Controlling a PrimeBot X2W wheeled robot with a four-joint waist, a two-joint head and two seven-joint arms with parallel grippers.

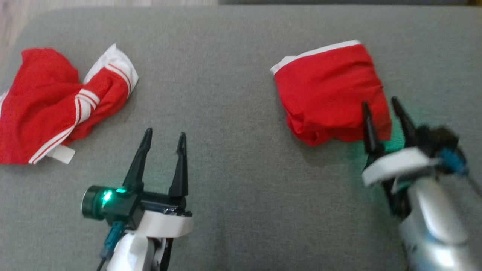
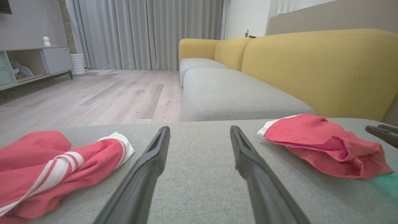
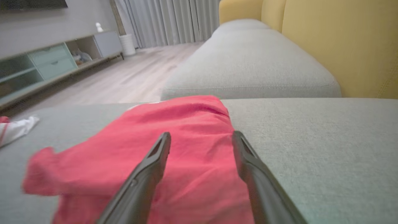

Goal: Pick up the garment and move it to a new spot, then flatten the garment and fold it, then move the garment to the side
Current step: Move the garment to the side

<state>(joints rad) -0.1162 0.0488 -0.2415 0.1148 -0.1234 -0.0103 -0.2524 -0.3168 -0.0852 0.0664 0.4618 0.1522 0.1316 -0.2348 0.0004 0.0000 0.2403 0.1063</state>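
Note:
A folded red garment with a white band [image 1: 329,88] [image 2: 323,144] [image 3: 174,149] lies on the grey cushion at the right. My right gripper [image 1: 380,103] [image 3: 200,137] is open at the garment's near right corner, its fingers over the cloth with nothing held. A second red garment with white stripes [image 1: 56,101] [image 2: 46,168] lies crumpled at the left. My left gripper [image 1: 165,135] [image 2: 199,130] is open above bare cushion between the two garments.
The grey sofa cushion [image 1: 226,94] spans the head view, with wood floor [image 2: 93,96] past its far edge. Yellow backrests [image 2: 317,68] and another grey seat [image 2: 236,93] lie beyond. A low cabinet [image 2: 28,65] stands against the wall.

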